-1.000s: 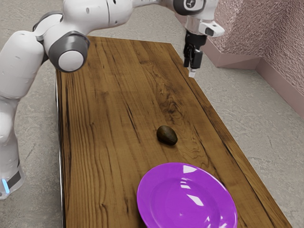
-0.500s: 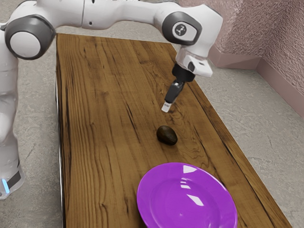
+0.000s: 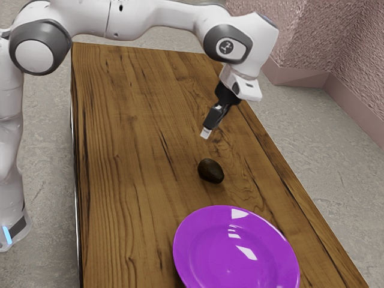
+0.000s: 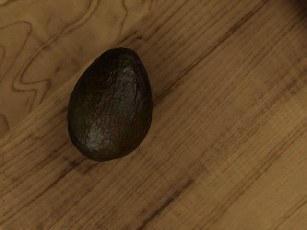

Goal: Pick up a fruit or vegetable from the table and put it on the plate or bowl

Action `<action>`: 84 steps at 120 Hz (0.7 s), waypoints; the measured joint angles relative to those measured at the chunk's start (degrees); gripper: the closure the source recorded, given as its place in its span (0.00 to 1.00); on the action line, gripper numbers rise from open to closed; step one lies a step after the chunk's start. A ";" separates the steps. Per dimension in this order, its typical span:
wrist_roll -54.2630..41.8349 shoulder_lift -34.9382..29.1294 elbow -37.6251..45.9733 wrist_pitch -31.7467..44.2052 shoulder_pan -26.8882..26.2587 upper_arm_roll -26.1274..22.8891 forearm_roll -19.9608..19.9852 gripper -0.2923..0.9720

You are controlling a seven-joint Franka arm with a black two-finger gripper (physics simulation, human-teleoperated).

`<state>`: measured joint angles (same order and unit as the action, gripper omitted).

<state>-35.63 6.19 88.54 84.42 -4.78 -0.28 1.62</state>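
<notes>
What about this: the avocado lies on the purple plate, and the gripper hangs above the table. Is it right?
No: in the exterior view the avocado lies on the table, apart from the purple plate. The gripper does hang above the table.

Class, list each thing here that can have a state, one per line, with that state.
Dark egg-shaped avocado: lying on the wooden table, untouched.
Round purple plate: flat on the table, without the avocado.
Black two-finger gripper: in the air, apart from the avocado.
</notes>
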 joint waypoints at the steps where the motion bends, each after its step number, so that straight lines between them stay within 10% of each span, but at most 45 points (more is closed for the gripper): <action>1: -0.03 0.01 0.00 0.11 -0.02 -0.02 -0.20 0.23; 84: 3.37 4.94 3.10 12.09 -0.76 -1.20 -2.70 0.23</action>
<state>-32.26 11.13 91.64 96.51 -5.54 -1.48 -1.08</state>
